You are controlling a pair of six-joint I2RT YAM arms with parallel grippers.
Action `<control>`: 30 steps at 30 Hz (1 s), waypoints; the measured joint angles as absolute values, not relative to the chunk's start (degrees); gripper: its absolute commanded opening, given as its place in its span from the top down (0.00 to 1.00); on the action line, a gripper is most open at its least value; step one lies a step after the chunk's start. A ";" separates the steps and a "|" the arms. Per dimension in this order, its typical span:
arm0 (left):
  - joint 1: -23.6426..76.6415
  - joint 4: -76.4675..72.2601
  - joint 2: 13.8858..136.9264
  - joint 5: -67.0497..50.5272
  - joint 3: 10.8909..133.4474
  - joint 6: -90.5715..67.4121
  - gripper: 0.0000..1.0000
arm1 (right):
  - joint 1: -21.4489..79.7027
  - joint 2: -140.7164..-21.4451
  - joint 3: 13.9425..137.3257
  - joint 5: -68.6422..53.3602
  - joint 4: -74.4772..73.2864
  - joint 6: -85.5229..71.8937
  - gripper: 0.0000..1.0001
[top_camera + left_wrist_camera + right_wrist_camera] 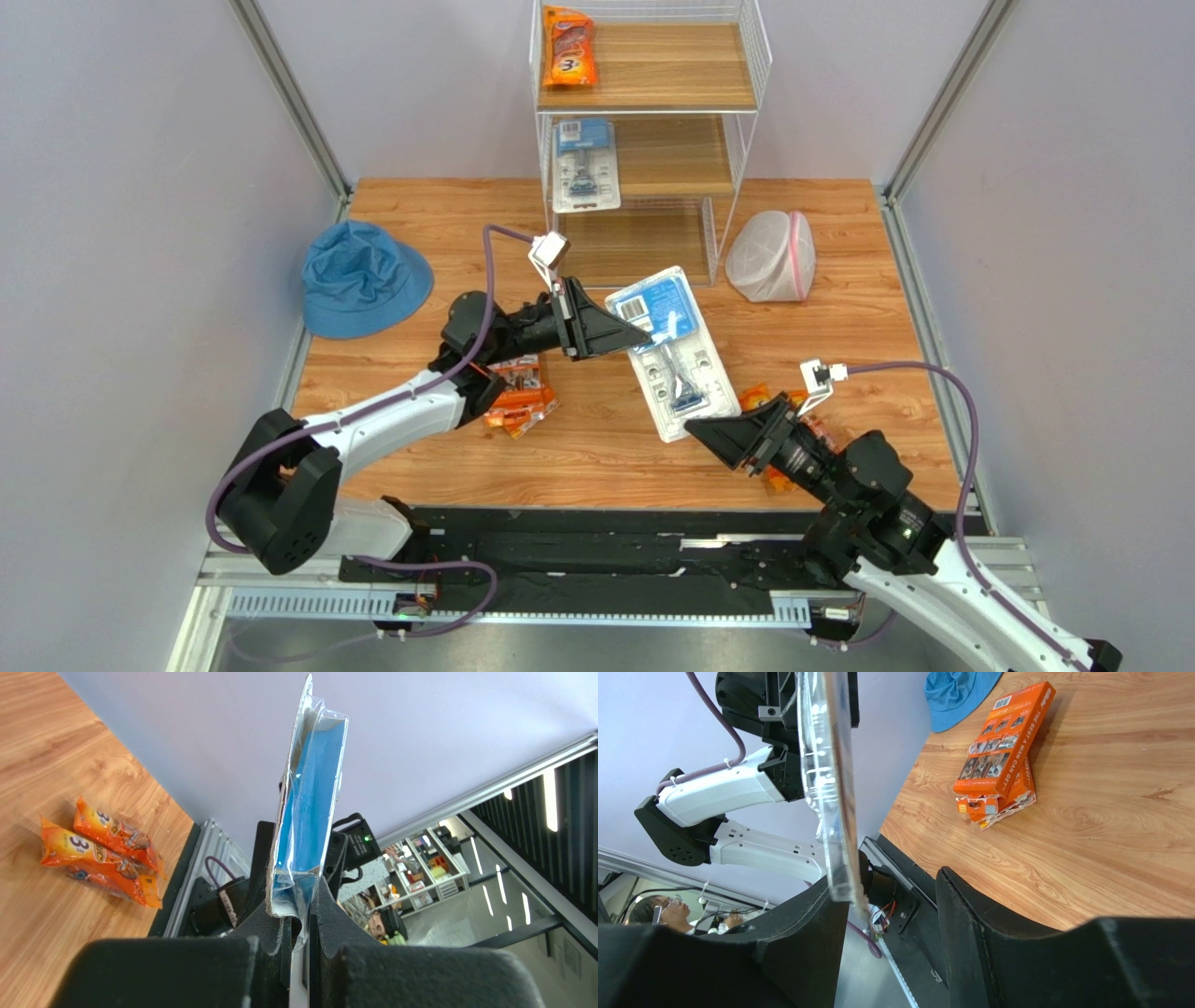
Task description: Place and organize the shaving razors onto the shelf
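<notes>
Inspector: Location of the blister card [673, 353]?

Operator: Off the table [421, 224]; held aloft over its middle, just in front of the shelf [694, 73]; tilted, barcode end toward the left gripper [613, 333], razor end toward the right gripper [697, 430].

Inspector: State of grip, each side?

Operator: Left gripper pressed together on the card's upper edge, pinching backing and film alike; right gripper spread, with the card's lower edge between the jaws, touching one finger [808, 924] and well clear of the other; no clamp there yet.

Inspector: Handling character?

Operator: Judged light, thin and flat; backing stiff enough to stand on edge, yet likely to flex or swing from a one-edge pinch; clear bubble smooth, probably slippery and easily dented; best taken on the flat border, away from the bubble over the razor; firm pinch advised, not a crushing one.

Inspector: Remaining stock?

Operator: Orange bag [568, 49] on the top board, at its left edge; second blister card [585, 165] on the middle board, also left; orange multi-packs [516, 399] lying on the table toward its near-left corner, beside the left arm; not yet shelved.
</notes>
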State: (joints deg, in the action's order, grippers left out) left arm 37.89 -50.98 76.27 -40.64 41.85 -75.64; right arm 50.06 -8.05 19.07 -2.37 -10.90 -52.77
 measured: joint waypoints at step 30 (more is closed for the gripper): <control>37.63 -33.23 66.30 -35.64 37.50 -64.03 0.32 | 50.22 -10.50 16.93 -3.36 -4.25 -54.30 1.00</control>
